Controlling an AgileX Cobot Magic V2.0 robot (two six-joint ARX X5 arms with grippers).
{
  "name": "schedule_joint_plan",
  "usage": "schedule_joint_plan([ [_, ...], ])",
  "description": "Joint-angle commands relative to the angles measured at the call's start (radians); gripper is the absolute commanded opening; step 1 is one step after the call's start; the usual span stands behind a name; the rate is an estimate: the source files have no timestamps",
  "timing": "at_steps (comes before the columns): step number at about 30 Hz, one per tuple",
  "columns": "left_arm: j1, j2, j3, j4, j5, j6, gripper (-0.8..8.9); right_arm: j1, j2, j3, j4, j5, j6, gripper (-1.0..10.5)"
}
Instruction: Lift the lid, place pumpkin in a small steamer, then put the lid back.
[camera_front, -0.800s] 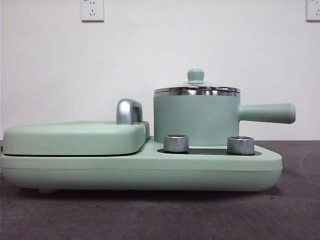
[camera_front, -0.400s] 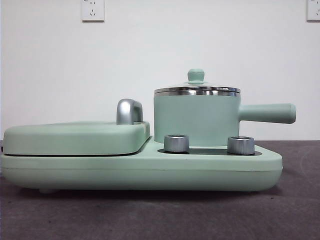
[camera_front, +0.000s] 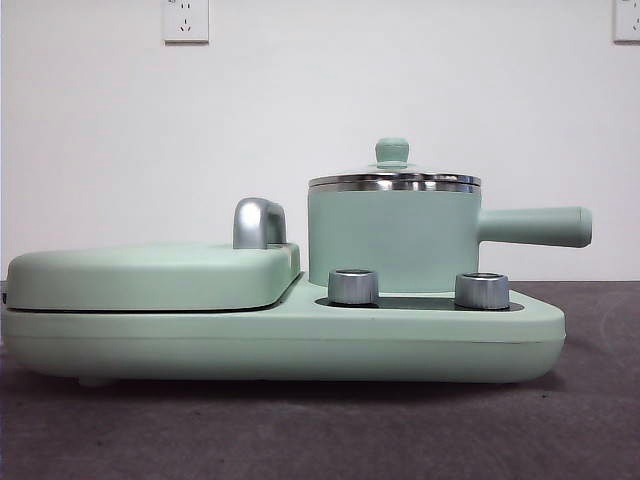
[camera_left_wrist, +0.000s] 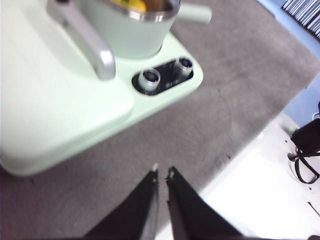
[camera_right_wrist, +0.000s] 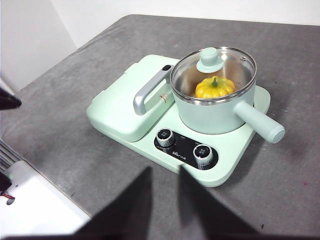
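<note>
Flat cover (camera_front: 150, 272): mint-green, rounded-rect., lies on the left half of the base; chrome handle (camera_front: 258, 222) rises at its inner edge, beside the pot.
Base (camera_front: 300, 345): wide mint-green unit on a grey table (camera_front: 300, 430); black panel w/ two silver knobs, left knob (camera_front: 353, 286) and right knob (camera_front: 481, 290), in front of the pot.
Small steamer (camera_front: 390, 238): mint-green cyl. pot w/ steel rim, upright on the right half of the base, behind the knobs; long straight side handle (camera_front: 535, 226) points right in front view. Right wrist view shows shiny steel inner wall.
Lid (camera_front: 393, 181): round clear glass disc, steel rim, small mint-green knob (camera_front: 391, 151) at centre; sits flat on the pot rim, closed, as wide as the pot.
Pumpkin (camera_right_wrist: 214, 87): small, glossy yellow-orange, ribbed, green stem up; inside the steamer, seen through the glass in right wrist view, narrower than the pot. Hidden by the pot wall in front view; only a yellow sliver at the rim in left wrist view.
Contents: steamer holds the pumpkin only, as far as visible.
Left gripper (camera_left_wrist: 162, 174): above bare table, well apart from the base, near the table edge; jaws nearly together w/ a thin gap, grasping nothing.
Right gripper (camera_right_wrist: 165, 172): above table, clear of the knob side of the base; jaws nearly closed, empty.
Front view: neither arm appears.
</note>
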Motion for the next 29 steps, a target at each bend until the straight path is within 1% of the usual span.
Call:
schedule_joint_plan([
  [1,-0.005,-0.010,0.014,0.002,-0.001,-0.036,0.06,0.005,0.004,0.008,0.010,0.000,0.003,0.2],
  [13,-0.005,-0.014,0.014,0.003,-0.001,-0.035,0.06,0.005,0.004,0.008,0.026,0.000,0.003,0.2],
  [18,0.025,-0.057,-0.036,0.055,-0.002,-0.032,0.06,0.005,0.004,0.008,0.026,0.000,0.003,0.2],
  [19,0.044,-0.077,-0.055,0.068,-0.001,-0.032,0.06,0.005,0.004,0.008,0.026,0.001,0.003,0.2],
  [21,0.094,-0.120,-0.110,0.148,-0.002,-0.030,0.06,0.005,0.004,0.008,0.026,0.001,0.003,0.2],
  [23,0.166,-0.180,-0.196,0.281,-0.002,-0.017,0.06,0.005,0.004,0.008,0.026,0.000,0.003,0.2],
  [26,0.281,-0.273,-0.336,0.439,-0.002,0.082,0.06,0.005,0.004,0.008,0.026,0.000,0.003,0.2],
  [27,0.315,-0.299,-0.378,0.474,-0.003,0.100,0.06,0.005,0.004,0.008,0.026,0.000,0.003,0.2],
  [29,0.383,-0.354,-0.461,0.524,-0.014,0.103,0.06,0.005,0.004,0.008,0.026,0.001,0.003,0.2],
])
